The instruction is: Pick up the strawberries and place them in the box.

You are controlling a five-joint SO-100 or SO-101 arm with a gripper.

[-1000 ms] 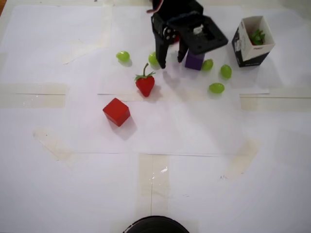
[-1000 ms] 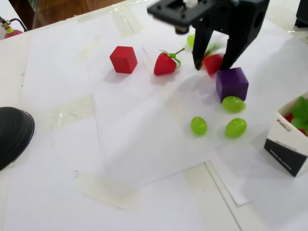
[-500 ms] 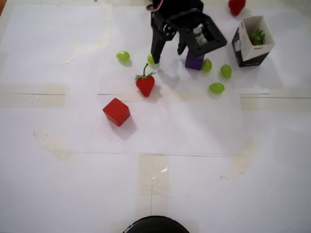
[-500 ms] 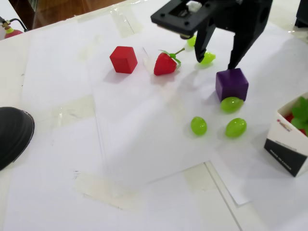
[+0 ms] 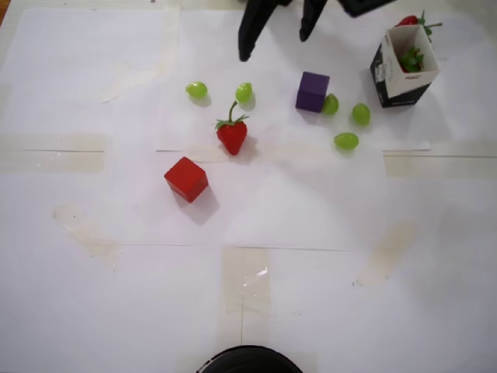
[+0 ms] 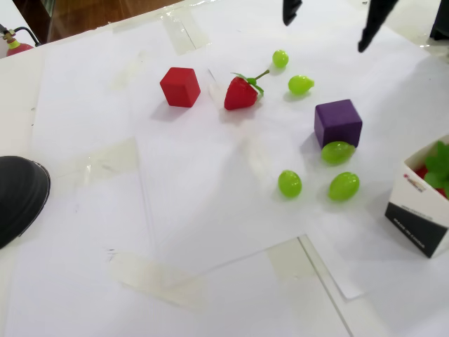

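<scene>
One red strawberry point(image 5: 232, 134) with a green stem lies on the white paper near the middle; it also shows in the fixed view point(image 6: 240, 93). The box point(image 5: 384, 74), dark outside and white inside, stands at the top right of the overhead view and at the right edge of the fixed view point(image 6: 417, 228). A strawberry's green top point(image 5: 411, 59) shows inside it. Another strawberry point(image 5: 408, 21) shows at the box's far edge; I cannot tell if it is inside. My gripper point(image 5: 276, 47) is open and empty, up between the lone strawberry and the box point(image 6: 325, 35).
A red cube point(image 5: 186, 179) lies left of the strawberry and a purple cube point(image 5: 312, 91) right of it. Several green grapes lie around, one point(image 5: 244, 92) just beyond the strawberry, others point(image 5: 346, 141) near the purple cube. A black round object point(image 5: 248, 361) sits at the near edge.
</scene>
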